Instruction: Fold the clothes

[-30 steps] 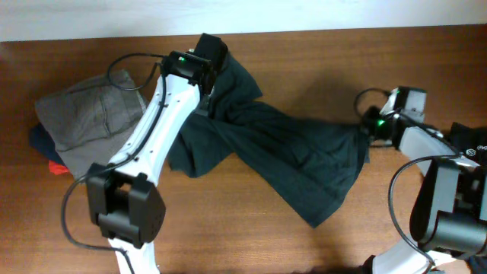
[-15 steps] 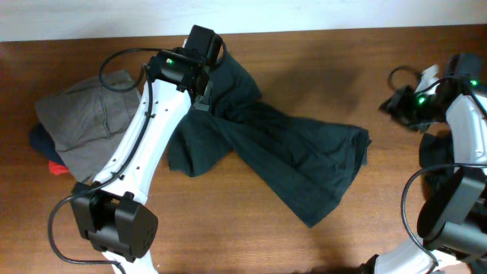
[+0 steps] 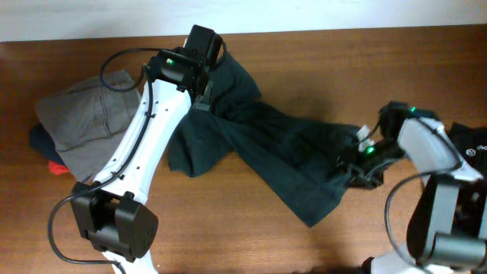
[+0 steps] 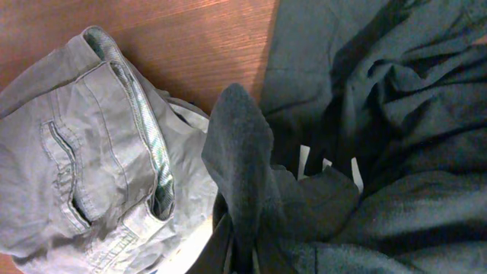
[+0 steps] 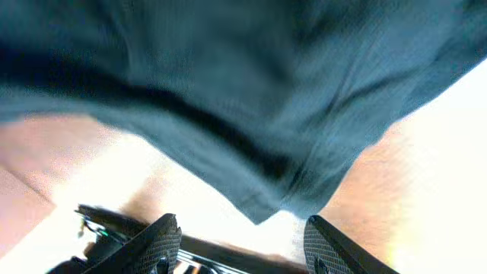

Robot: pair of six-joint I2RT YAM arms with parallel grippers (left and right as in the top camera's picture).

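A dark green T-shirt (image 3: 289, 152) lies crumpled and stretched diagonally across the wooden table (image 3: 228, 228). My left gripper (image 3: 199, 97) is at its upper left end, shut on a raised fold of the dark fabric (image 4: 240, 160); in the left wrist view that fold runs down between the fingers of the left gripper (image 4: 243, 262). My right gripper (image 3: 352, 166) hovers at the shirt's lower right edge. In the right wrist view the right gripper (image 5: 243, 245) is open, and a corner of the shirt's hem (image 5: 266, 202) hangs just ahead of its fingertips (image 5: 163, 240), not between them.
Grey trousers (image 3: 84, 122) lie piled at the left on darker and red items (image 3: 46, 152), and show close beside the shirt (image 4: 84, 152). A black garment (image 3: 472, 148) sits at the right table edge. Cables loop from both arms.
The right gripper left the shirt's right edge, swung off to the right still shut, then came back to the hem, opening. The left arm shifted slightly up and left, still gripping.
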